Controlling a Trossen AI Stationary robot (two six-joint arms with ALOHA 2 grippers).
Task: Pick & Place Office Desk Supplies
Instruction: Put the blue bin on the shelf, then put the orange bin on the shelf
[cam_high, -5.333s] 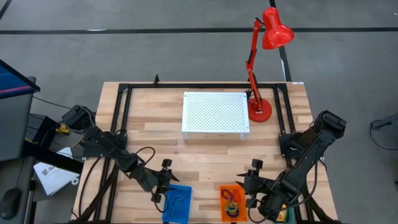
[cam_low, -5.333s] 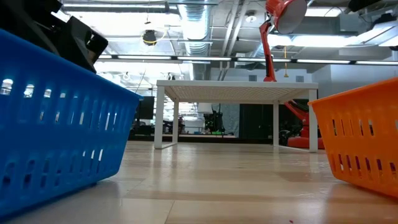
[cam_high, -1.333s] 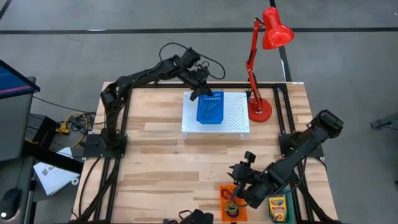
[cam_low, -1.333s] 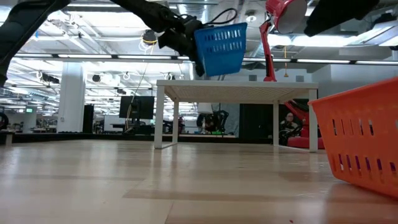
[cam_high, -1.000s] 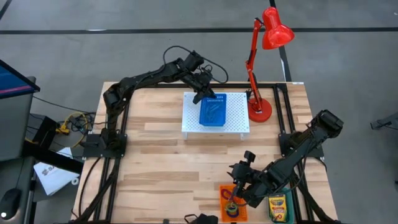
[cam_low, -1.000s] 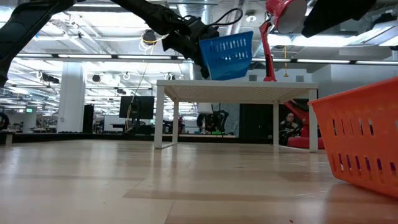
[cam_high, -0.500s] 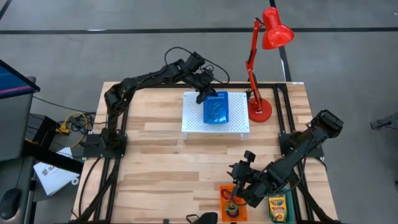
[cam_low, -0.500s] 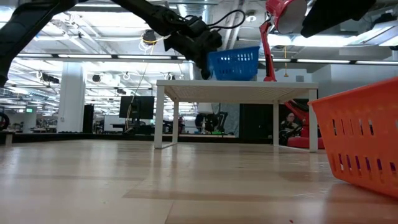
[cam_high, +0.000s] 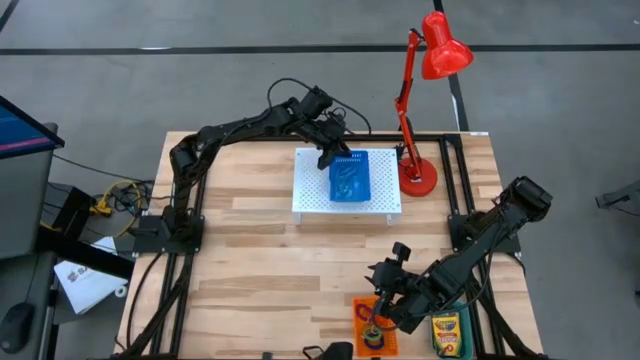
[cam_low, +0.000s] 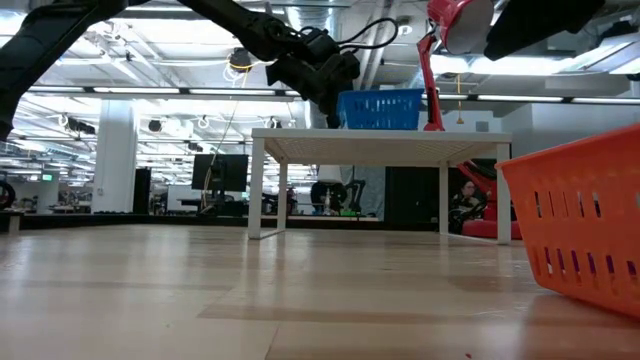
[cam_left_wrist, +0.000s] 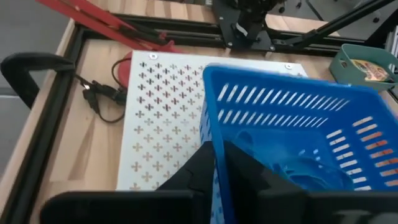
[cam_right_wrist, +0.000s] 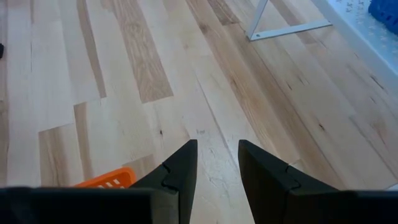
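On the white stand, blue basket in left hand.

Colored loops heaped; crayon box flat, nearby

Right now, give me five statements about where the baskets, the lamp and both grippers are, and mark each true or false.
1. The blue basket stands on the white perforated stand. True.
2. The left gripper is at the blue basket's rim. True; in the left wrist view its fingers straddle the basket wall.
3. The orange basket sits on the stand too. False; it is on the wooden table, at the near edge by the right arm.
4. The red lamp has fallen flat across the table. False; it stands upright on its base beside the stand.
5. The right gripper holds a crayon box. False; its fingers are apart with nothing between them, above bare table.
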